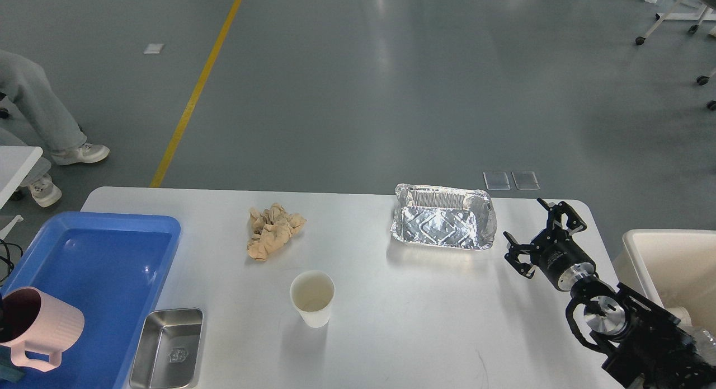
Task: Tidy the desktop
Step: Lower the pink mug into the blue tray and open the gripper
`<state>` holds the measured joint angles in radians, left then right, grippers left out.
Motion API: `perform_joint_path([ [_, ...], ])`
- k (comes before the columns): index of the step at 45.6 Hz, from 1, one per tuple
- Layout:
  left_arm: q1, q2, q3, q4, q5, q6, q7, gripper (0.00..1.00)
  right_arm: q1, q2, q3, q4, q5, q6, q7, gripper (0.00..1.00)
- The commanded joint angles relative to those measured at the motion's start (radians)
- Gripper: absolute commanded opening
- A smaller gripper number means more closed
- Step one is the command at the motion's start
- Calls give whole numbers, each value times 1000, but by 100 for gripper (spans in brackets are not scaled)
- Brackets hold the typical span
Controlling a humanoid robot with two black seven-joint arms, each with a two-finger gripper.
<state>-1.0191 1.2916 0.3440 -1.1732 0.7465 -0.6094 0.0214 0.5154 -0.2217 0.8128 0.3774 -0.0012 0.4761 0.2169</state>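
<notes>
right hand (541, 232) hovers spread above the desktop's (391, 310) right end.

A blue plastic tray (95, 266) is sitting at the frame's lower left on the white rectangular desktop (391, 316); a small steel pan (166, 348) is lying just right of it. A crumpled brown paper wad (273, 230) is lying above a white paper cup (312, 297) at centre, with a foil container (444, 224) further right.

Matte white desktop (391, 322), crinkled shiny foil tray (443, 224), glossy blue plastic tray (89, 266), seemingly paper cup (312, 298)

Pink mug (39, 327) cut off at the left edge; left tool hidden.
</notes>
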Motion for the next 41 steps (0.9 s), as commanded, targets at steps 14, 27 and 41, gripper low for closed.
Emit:
perform_joint_path([
  [14,149,-107,-3,83,-1,79,-63,0,-6,-7,-1,1,-2,-1,-1,100],
  [27,165,-110,-13,87,-15,82,-67,15,-9,-4,-1,0,-2,-1,1,100],
  [41,163,-103,-51,87,-16,79,-67,52,-8,-1,-1,6,-3,-1,1,100],
])
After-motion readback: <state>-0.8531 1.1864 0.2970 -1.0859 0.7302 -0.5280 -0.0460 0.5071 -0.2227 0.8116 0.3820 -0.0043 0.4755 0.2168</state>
